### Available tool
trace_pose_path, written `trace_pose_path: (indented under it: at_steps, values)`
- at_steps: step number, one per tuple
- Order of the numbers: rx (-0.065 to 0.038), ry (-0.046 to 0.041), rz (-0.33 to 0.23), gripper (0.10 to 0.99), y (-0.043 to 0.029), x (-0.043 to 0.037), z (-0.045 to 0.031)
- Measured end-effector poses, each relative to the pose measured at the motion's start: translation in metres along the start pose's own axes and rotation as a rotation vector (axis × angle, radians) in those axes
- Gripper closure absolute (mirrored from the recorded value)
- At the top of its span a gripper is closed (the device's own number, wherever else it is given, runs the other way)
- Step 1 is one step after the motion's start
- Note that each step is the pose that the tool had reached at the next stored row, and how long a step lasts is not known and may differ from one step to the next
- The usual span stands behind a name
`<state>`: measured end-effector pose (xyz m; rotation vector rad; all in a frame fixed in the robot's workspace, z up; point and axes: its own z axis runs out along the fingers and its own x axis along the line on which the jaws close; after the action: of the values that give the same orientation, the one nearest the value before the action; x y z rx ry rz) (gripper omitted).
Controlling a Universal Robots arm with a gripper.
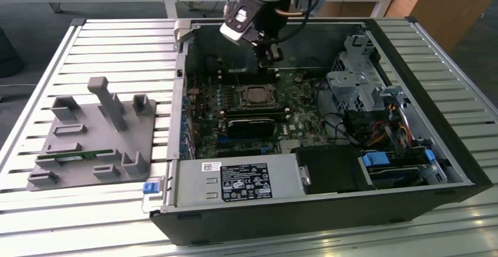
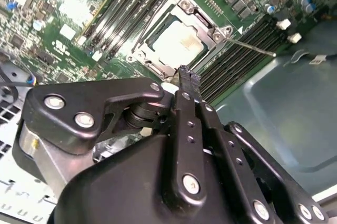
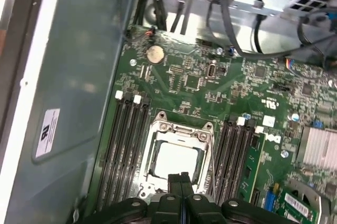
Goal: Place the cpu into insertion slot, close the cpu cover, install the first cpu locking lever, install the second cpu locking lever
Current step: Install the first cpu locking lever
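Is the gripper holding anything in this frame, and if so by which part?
Nothing is held. The gripper is shut and empty, close to the cpu, which lies in the socket framed by the cpu cover.

In the first wrist view the claw (image 3: pixel 181 177) hides the near edge of the cover (image 3: pixel 181 128) and chip (image 3: pixel 176 162) beneath its tips. In the second wrist view its body blocks much of the board (image 2: pixel 113 29) behind it. In the exterior view the socket (image 1: pixel 255 95) below the claw is small, but the cpu and the cover around it can be told apart.
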<state>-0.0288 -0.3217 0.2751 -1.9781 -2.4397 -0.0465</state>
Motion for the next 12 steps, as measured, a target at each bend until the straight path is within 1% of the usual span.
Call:
trace_pose_path:
  at_steps: [4, 12]
  values:
    - [0.0, 0.001, -0.049, 0.98, 0.0, 0.0, 0.0]
    - [0.003, 0.0043, -0.194, 0.98, 0.0, 0.0, 0.0002]
